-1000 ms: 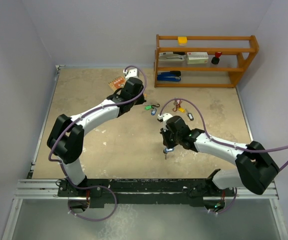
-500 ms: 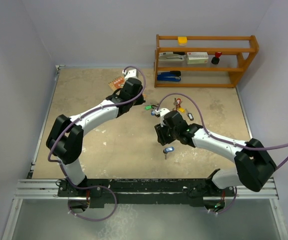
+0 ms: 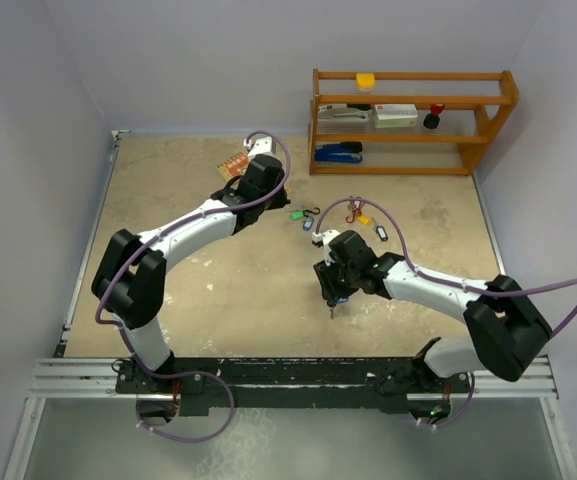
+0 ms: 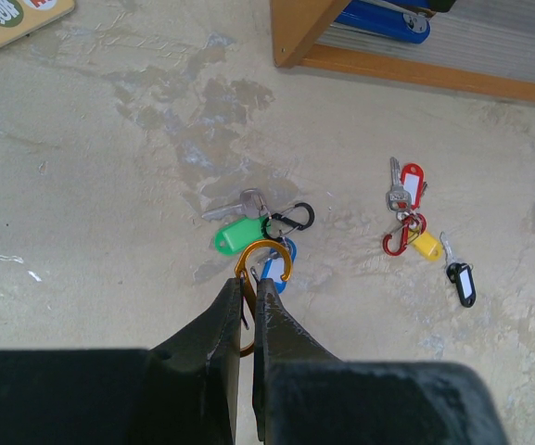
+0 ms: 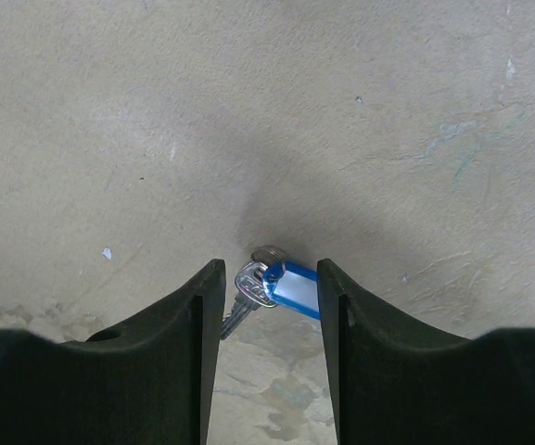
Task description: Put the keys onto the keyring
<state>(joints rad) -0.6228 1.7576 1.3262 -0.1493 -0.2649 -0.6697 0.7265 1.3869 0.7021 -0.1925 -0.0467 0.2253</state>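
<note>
Right hand (image 5: 269, 271) released, jaws straddling the blue-tagged key (image 5: 290, 289), which lies flat on the bench (image 5: 248, 111). Risk: the fingers pinch only the tag and the key skids away. Left hand (image 4: 248, 286) clenched on the one keyring (image 4: 265, 244). We count six tagged keys: one here, five just right of the ring.

wooden shelf (image 3: 413, 120) far right | blue stapler (image 3: 338, 152) bottom tier | orange card (image 3: 233, 166)

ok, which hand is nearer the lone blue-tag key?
Right. The right hand straddles the blue-tag key, open; the left hand is far back-left, shut on the orange carabiner.
</note>
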